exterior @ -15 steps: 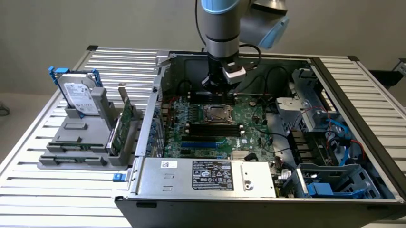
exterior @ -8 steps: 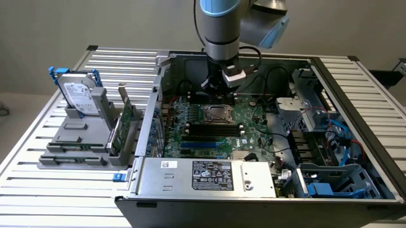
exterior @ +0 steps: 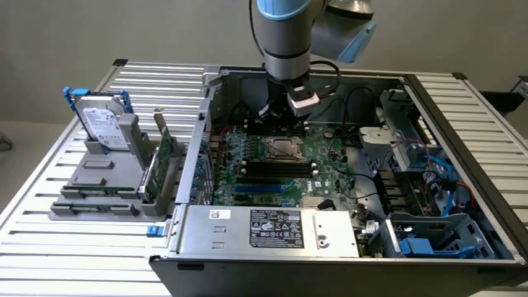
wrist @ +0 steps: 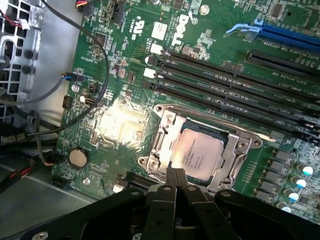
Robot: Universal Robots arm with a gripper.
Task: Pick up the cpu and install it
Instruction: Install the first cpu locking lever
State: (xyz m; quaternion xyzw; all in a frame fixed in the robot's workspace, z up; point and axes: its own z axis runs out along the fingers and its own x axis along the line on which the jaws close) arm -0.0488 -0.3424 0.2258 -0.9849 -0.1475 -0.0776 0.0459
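The pincer [wrist: 176, 179] is clenched, its two black fingers [wrist: 171, 182] pressed flat together with nothing between them. It hangs just above the edge of the CPU socket [wrist: 165, 145], a square frame of bright stamped steel with hinged tabs and a thin wire lever along one side.

The cpu [wrist: 199, 151] already sits in that socket, directly ahead of the fingertips and apart from them: a small flat square with a dull silver-grey metal lid, faint printing on its face and a pale rim around it.

Beyond the socket run four long, narrow black memory slots [wrist: 225, 87] in parallel, and past them a blue expansion slot [wrist: 290, 35]. All of it is mounted on the green motherboard [wrist: 115, 75], matte and speckled with tiny components; a patch of glare lies on it beside the socket, and a round silver coin cell [wrist: 78, 157] sits further off.

In the exterior view the grey-and-blue arm [exterior: 285, 37] reaches down into the open computer case [exterior: 462, 161], a dark sheet-metal box, with the pincer [exterior: 276, 114] above the board. The case rests on a ribbed aluminium tabletop [exterior: 49, 247]. Well away, at the exterior view's left, a silver hard drive [exterior: 103, 124] with a white label and blue handles stands upright in a grey plastic holder [exterior: 103, 185].
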